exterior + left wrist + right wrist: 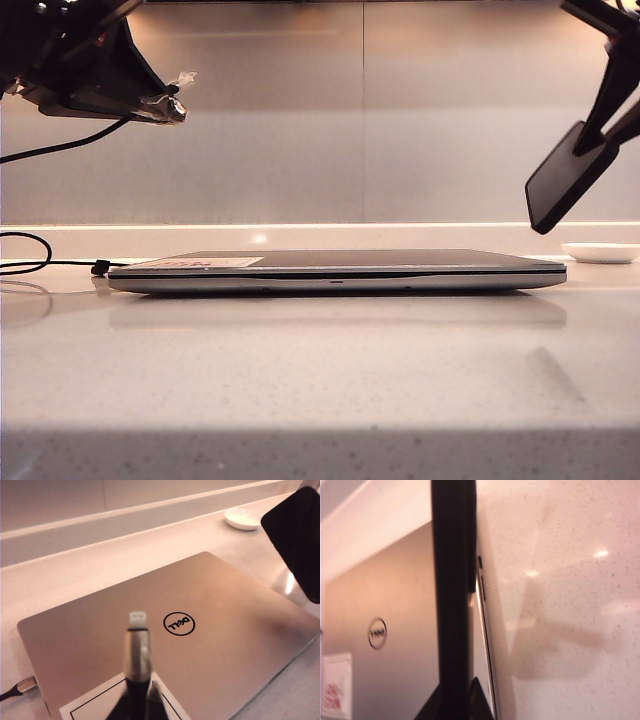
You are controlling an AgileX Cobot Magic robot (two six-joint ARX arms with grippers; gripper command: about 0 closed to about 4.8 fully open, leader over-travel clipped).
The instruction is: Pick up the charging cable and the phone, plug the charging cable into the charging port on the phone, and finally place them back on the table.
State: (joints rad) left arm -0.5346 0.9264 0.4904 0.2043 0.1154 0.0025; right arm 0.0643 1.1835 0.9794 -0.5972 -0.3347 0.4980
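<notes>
While both arms hang above the surface (pixel 320 380), each gripper carries one task item. The left gripper (pixel 165 105) sits high at the left of the exterior view, its jaws clamped together on the charging cable (pixel 137 655) just behind the plug; in the left wrist view the silvery plug tip points outward past the jaws, over the lid of the laptop (pixel 340 270). From the gripper the black cord sags off the left edge of the exterior view, and another run of it lies looped on the surface at the far left, with a small black bead resting just beside the laptop's left end. The right gripper (pixel 600 125) reaches in from the upper right — its jaws are closed on the phone (pixel 570 178), which hangs tilted in the air, lower end toward the laptop's right end, clear of the surface. In the right wrist view the phone (pixel 452 605) appears edge-on as a dark bar between the jaws. The closed laptop lies flat mid-surface with a red-and-white sticker near its left end. A small white dish (pixel 600 252) stands at the back right, near the raised strip.
</notes>
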